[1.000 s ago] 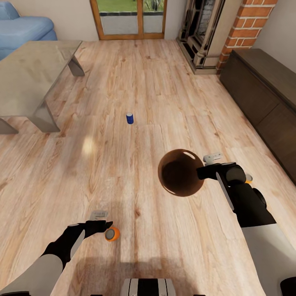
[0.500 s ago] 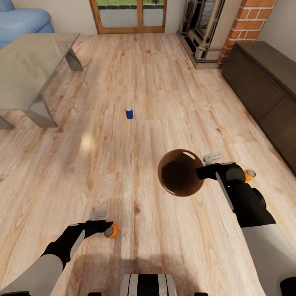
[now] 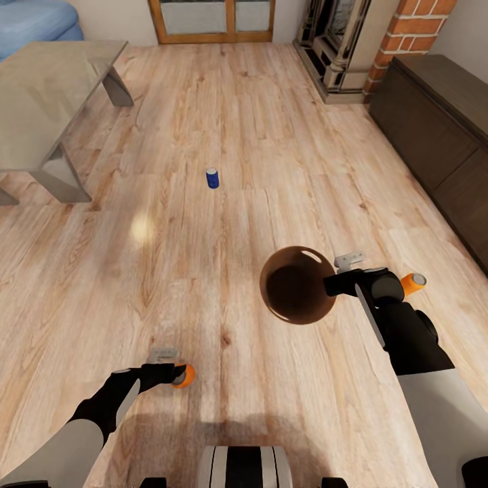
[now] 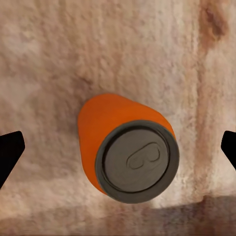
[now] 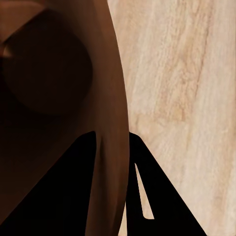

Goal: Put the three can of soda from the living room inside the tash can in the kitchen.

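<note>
- Your right gripper (image 3: 330,283) is clamped on the rim of the bin (image 3: 296,285); you hold it up over the wood floor (image 3: 271,169), opening facing the head camera, brown inside.
- In the right wrist view one finger (image 5: 73,187) sits inside the bin wall (image 5: 110,98) and the other outside, so the jaws are pinched on the rim.
- Nothing lies in the part of the bin's inside that you can see.
- Your left gripper (image 3: 173,372) hangs low at the left, right over an orange can (image 3: 184,375) on the floor.
- In the left wrist view that orange can (image 4: 125,150) stands between the two dark fingertips (image 4: 11,150), jaws wide apart, neither tip touching it.
- Dark grey top with pull tab faces the wrist camera; can looks upright, maybe a bit tilted.
- Second orange can (image 3: 412,282) stands upright on the floor just beside your right wrist, on the side toward the cabinet, grey end pointing up.
- Blue can (image 3: 213,177) stands upright on open floor, well apart from both arms, farther ahead.
- Glass coffee table (image 3: 47,88) at upper left with the blue sofa (image 3: 34,17) behind it.
- Long dark cabinet (image 3: 440,135) runs along the right wall; brick fireplace (image 3: 352,47) at upper right.
- Wood-framed glass door (image 3: 213,20) at the far wall.
</note>
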You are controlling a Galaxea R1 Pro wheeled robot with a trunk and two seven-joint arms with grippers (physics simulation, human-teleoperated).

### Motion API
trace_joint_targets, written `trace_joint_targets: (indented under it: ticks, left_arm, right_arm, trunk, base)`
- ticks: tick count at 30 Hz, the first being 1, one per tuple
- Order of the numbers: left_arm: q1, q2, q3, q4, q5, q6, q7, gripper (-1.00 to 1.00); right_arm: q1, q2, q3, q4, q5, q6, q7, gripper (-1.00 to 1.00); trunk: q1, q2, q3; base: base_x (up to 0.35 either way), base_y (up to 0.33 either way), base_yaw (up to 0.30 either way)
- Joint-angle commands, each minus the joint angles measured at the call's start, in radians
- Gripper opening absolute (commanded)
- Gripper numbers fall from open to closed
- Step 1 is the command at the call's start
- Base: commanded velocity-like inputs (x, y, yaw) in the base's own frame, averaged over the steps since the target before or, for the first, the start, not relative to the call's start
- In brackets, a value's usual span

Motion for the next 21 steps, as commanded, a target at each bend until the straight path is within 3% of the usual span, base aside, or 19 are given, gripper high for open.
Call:
trace_joint_targets:
  ticks: [1, 10, 21]
  left_arm:
    - [0.0, 0.0, 0.0, 0.0, 0.0, 0.0, 0.0, 1.0]
    - [0.001, 0.0, 0.0, 0.0, 0.0, 0.0, 0.0, 1.0]
    - [0.001, 0.0, 0.0, 0.0, 0.0, 0.0, 0.0, 1.0]
  right_arm:
    - [0.0, 0.0, 0.0, 0.0, -0.015, 0.001, 0.003, -1.0]
    - [0.0, 0.0, -0.001, 0.0, -0.012, 0.001, 0.003, -1.0]
    - [0.0, 0.0, -0.001, 0.0, -0.013, 0.001, 0.003, -1.0]
  trunk:
    - [0.0, 0.0, -0.001]
    - [0.0, 0.0, -0.006]
    - [0.034, -0.063, -0.034]
  base:
    - [0.0, 0.0, 0.0]
    - [0.0, 0.0, 0.0]
    - [0.0, 0.0, 0.0]
